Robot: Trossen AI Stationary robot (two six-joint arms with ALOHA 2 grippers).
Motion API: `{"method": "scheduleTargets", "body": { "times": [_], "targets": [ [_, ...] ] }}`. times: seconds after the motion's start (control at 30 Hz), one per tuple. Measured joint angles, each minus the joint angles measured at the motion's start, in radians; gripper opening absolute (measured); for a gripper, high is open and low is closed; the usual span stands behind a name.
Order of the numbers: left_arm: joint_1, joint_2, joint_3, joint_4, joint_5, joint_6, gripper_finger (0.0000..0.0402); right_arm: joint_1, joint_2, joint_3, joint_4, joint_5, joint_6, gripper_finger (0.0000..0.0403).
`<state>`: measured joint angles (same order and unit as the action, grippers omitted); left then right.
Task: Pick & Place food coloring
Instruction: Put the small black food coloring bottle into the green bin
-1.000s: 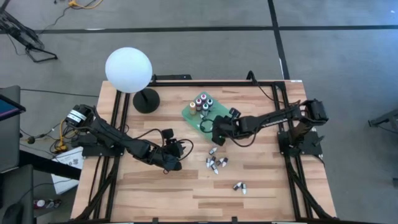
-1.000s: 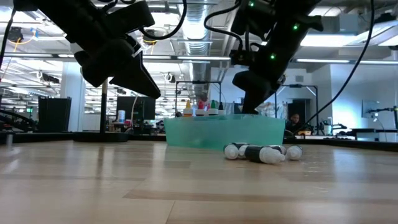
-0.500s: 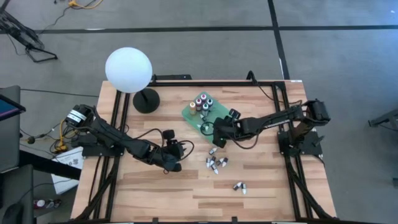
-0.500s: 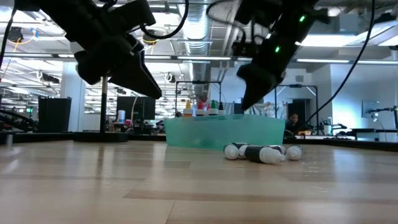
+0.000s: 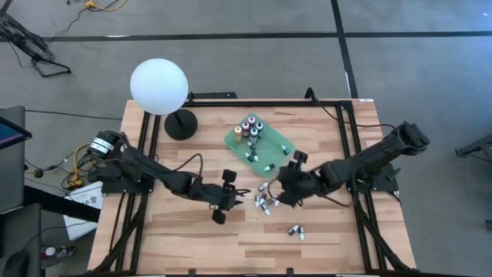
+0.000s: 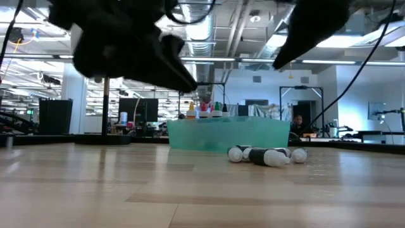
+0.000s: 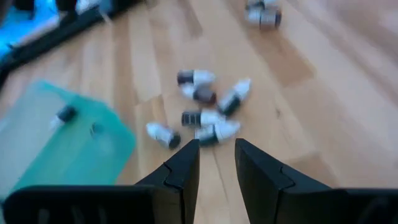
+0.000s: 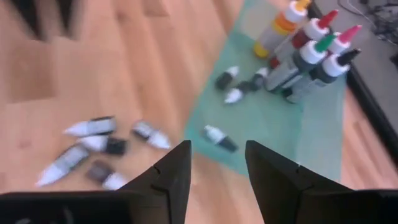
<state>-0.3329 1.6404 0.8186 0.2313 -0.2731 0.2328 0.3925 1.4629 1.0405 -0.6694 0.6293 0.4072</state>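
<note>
High view: the left tool [image 5: 231, 195] hangs over the middle of the wooden tabletop [image 5: 177, 238], and the right tool [image 5: 283, 185] faces it from the other side. Between them, just beside both, lies a loose cluster of small bottles [image 5: 265, 201] with white caps, lying flat and pointing every which way. A separate pair [image 5: 296, 231] lies nearer the front edge, apart from both tools. Behind the cluster a green tray [image 5: 278, 142] holds upright bottles [image 5: 250, 128] at its far end and a few small ones lying flat. A white globe lamp [image 5: 159, 86] stands at the far left corner.

Low view: the cluster [image 6: 266, 155] lies on its side in front of the tray [image 6: 209, 134], long axes mostly across the picture, dark bodies with white ends. Coloured caps of the upright bottles [image 6: 204, 111] show above the tray wall. Both arms hang blurred overhead, clear of the tabletop.

Left wrist view: the left tool [image 7: 217, 163] has a narrow gap between its fingers [image 7: 186, 165] and nothing in it. The cluster [image 7: 208, 109] lies just ahead, the nearest bottle close to the tips; necks point in differing directions. The pair [image 7: 261, 15] lies farther off, the tray [image 7: 37, 143] to one side.

Right wrist view: the right tool [image 8: 217, 168] stands parted and empty above the tray [image 8: 292, 124] edge. One small bottle [image 8: 219, 138] lies flat in the tray just ahead of the tips, the cluster [image 8: 102, 152] on the wood to one side, the upright bottles [image 8: 308, 53] beyond, with orange, red, green, pink and dark caps.
</note>
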Motion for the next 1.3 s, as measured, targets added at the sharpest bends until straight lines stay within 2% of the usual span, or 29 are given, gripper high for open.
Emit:
{"method": "scheduleTargets", "body": {
  "times": [0.13, 0.27, 0.43, 0.67, 0.97, 1.3],
  "targets": [
    [0.048, 0.084, 0.013, 0.061, 0.079, 0.049, 0.0096, 0.088, -0.014, -0.002, -0.059, 0.001, 0.092, 0.0141],
    [0.071, 0.161, 0.065, 0.068, 0.11, 0.101, 0.0099, 0.179, -0.017, -0.002, -0.118, 0.021, 0.208, 0.0145],
    [0.078, 0.235, 0.145, 0.057, 0.142, 0.156, 0.0121, 0.289, -0.008, -0.001, -0.171, 0.054, 0.366, 0.0154],
    [0.091, 0.323, 0.282, -0.1, 0.181, 0.211, 0.0156, 0.421, -0.002, -0.002, -0.19, 0.064, 0.536, 0.0163],
    [0.117, 0.36, 0.377, -0.233, 0.219, 0.255, 0.0165, 0.54, -0.002, -0.002, -0.175, 0.167, 0.624, 0.0157],
    [0.155, 0.396, 0.389, -0.234, 0.336, 0.269, 0.0165, 0.554, -0.002, -0.002, -0.16, 0.185, 0.624, 0.0153]
  ]
}}
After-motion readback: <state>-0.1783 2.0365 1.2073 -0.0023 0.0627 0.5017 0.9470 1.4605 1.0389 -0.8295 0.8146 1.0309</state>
